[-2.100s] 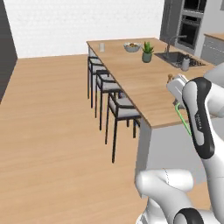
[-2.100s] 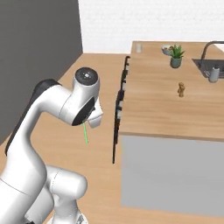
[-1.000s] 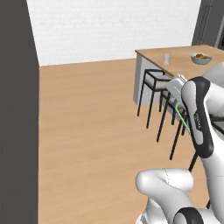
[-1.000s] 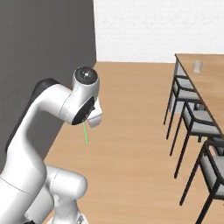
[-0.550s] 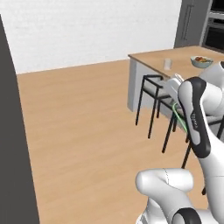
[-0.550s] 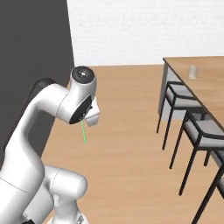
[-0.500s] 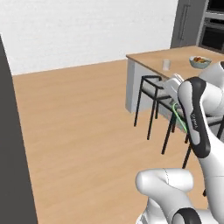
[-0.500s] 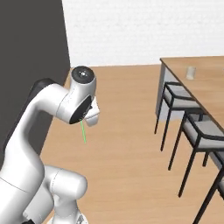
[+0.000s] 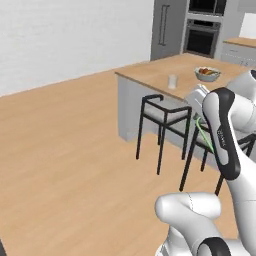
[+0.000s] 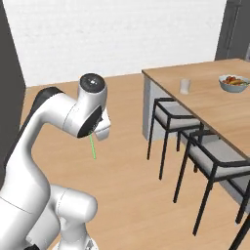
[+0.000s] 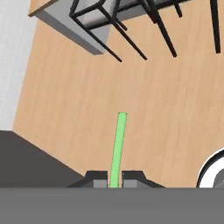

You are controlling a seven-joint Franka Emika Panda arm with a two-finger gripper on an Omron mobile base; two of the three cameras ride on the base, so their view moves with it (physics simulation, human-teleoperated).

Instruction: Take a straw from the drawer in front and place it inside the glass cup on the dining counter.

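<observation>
The thin green straw (image 11: 117, 148) sticks out between my two dark fingertips (image 11: 97, 177), and my gripper (image 11: 114, 183) is shut on it. In the right base view the gripper (image 10: 92, 135) hangs over the wooden floor with the straw (image 10: 92, 146) pointing down. From the left side, the straw (image 9: 203, 133) runs down below the gripper (image 9: 196, 114). The glass cup (image 9: 172, 81) stands upright near the end of the dining counter (image 9: 150, 75), well apart from my hand; it is also the cup (image 10: 185, 86) on the counter (image 10: 215, 97). The drawer is out of view.
A fruit bowl (image 10: 233, 82) sits farther along the counter. Black stools (image 10: 171, 114) with grey seats line its near side, between me and the top. A dark wall (image 10: 7, 73) stands at the left. Open wooden floor (image 9: 65, 150) lies to the left of the counter.
The whole picture has shifted as the base moved: the counter end, cup and stools now sit nearer and more central. The straw stays in the shut gripper, arm pose unchanged.
</observation>
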